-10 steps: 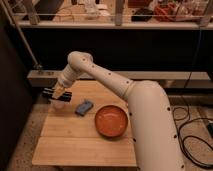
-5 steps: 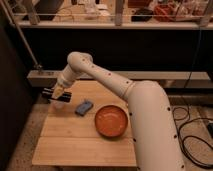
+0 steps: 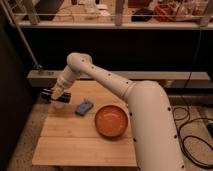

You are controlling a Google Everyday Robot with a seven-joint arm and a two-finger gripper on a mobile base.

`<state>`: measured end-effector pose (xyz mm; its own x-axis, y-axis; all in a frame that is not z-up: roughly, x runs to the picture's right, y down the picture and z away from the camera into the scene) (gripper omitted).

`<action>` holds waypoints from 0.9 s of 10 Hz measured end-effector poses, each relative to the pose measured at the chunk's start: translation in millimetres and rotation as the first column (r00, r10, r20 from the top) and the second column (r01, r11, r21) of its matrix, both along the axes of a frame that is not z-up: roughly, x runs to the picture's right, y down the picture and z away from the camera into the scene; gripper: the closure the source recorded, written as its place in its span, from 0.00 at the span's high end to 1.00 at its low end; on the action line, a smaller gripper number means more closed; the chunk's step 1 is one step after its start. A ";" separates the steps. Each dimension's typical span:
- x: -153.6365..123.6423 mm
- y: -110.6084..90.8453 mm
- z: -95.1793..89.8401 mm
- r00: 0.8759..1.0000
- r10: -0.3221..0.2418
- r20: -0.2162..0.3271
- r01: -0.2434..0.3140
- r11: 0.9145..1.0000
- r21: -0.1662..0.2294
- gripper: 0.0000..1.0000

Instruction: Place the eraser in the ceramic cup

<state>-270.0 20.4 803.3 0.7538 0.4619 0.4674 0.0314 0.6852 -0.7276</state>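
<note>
3 things sit on your wooden tabletop (image 3: 75, 147): the eraser (image 3: 84, 106), the ceramic cup (image 3: 59, 104) and an orange bowl (image 3: 111, 121). Your eraser is a small blue-grey block lying flat on the wood in the back half of the tabletop. It is just left of the bowl and apart from it. Nothing touches it, and it is outside the cup.

The ceramic cup is small, pale and plain-sided. It stands near the back left corner, left of the eraser, with a strip of bare wood between the 2. The orange bowl is wide and shallow and sits near the middle of the tabletop, a little to the right.

The gripper (image 3: 47, 95) hangs directly above the cup, so close that from this view you cannot tell whether it touches the rim. Its dark fingers are together and stick out on both sides of a tan wrist piece. You can see nothing clamped between them.

Your 1 arm (image 3: 145, 115) is white. It rises as a thick column at the right front of the tabletop and runs up and left past the bowl. It bends above the back edge, then drops down to the gripper.

Behind the tabletop a pale ledge (image 3: 170, 76) runs along a dark wall. Black cables (image 3: 192, 125) loop on the speckled floor (image 3: 30, 127) at the right.
</note>
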 end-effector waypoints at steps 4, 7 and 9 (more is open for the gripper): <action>-1.0 1.6 -1.4 1.000 0.005 -0.003 -0.005 1.000 -0.001 0.03; -1.3 2.5 -2.3 1.000 0.009 -0.005 -0.009 1.000 -0.002 0.03; -1.5 3.4 -2.6 1.000 0.010 -0.006 -0.010 1.000 -0.003 0.03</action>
